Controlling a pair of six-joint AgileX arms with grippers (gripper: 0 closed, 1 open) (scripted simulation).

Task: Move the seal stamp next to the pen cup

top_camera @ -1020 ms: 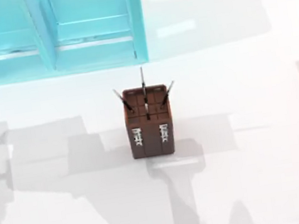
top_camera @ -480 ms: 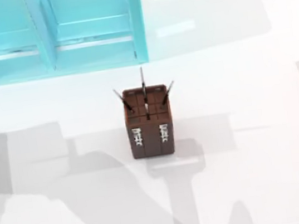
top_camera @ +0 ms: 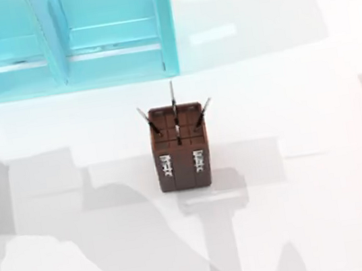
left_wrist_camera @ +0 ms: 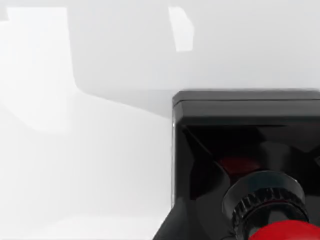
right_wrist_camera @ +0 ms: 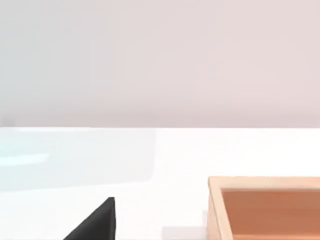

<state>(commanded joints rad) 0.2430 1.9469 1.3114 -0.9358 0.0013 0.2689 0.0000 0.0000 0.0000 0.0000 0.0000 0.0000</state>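
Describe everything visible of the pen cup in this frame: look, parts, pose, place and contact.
The pen cup is a tall, square, brown box-shaped holder that looks wooden, standing upright on the white table near the middle of the top view, in front of the turquoise shelf unit and apart from it. Its top is a grid of cells; three thin dark pens stick out. Two white markings show on its front. Nothing but the table touches it.

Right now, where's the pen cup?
The pen cup stands upright near the middle of the white table in the top view, just in front of the turquoise shelf unit's right end, with nothing beside it.
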